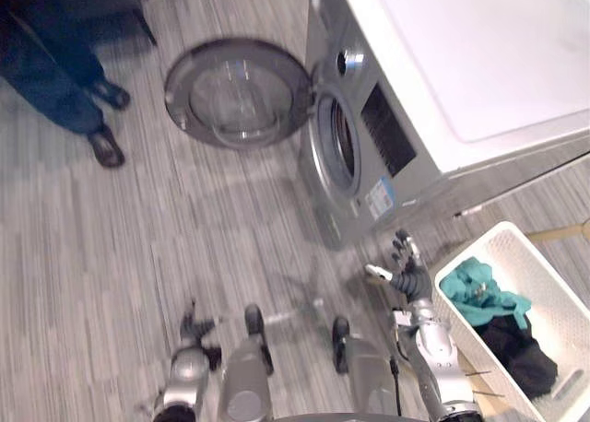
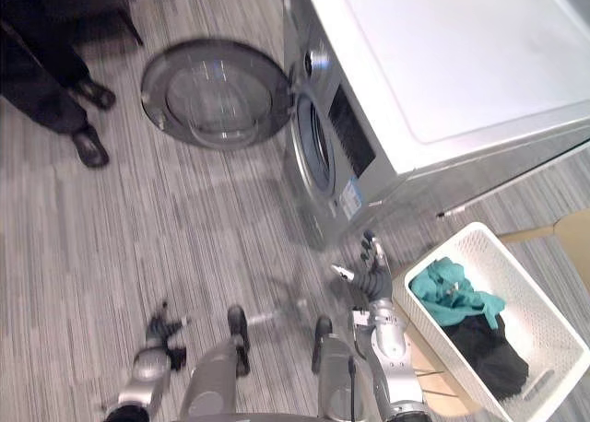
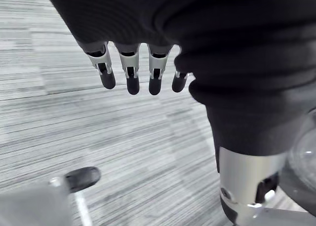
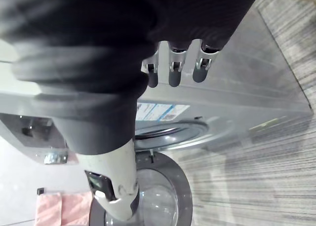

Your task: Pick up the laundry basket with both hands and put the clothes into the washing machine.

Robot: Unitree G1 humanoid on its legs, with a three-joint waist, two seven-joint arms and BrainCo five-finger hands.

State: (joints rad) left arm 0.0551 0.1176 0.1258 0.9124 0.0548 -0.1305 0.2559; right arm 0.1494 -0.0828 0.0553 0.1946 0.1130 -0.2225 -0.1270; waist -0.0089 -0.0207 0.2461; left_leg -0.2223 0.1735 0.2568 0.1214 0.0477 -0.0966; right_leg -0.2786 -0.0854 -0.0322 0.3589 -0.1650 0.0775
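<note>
A white laundry basket (image 1: 562, 293) stands on a chair at my right, holding a teal garment (image 1: 481, 291) and a black one (image 1: 518, 348). The grey washing machine (image 1: 461, 90) stands ahead with its round door (image 1: 238, 92) swung open to the left and its drum opening (image 1: 342, 144) facing me. My right hand (image 1: 408, 273) hovers open just left of the basket's near corner, fingers straight, holding nothing. Low at my left, my left hand (image 1: 195, 334) hangs open over the floor, far from the basket.
A person's legs and dark shoes (image 1: 103, 146) stand at the far left by the open door. A wooden chair stands under the basket, and pink cloth (image 4: 61, 207) lies on the floor. Striped grey flooring spreads before the machine.
</note>
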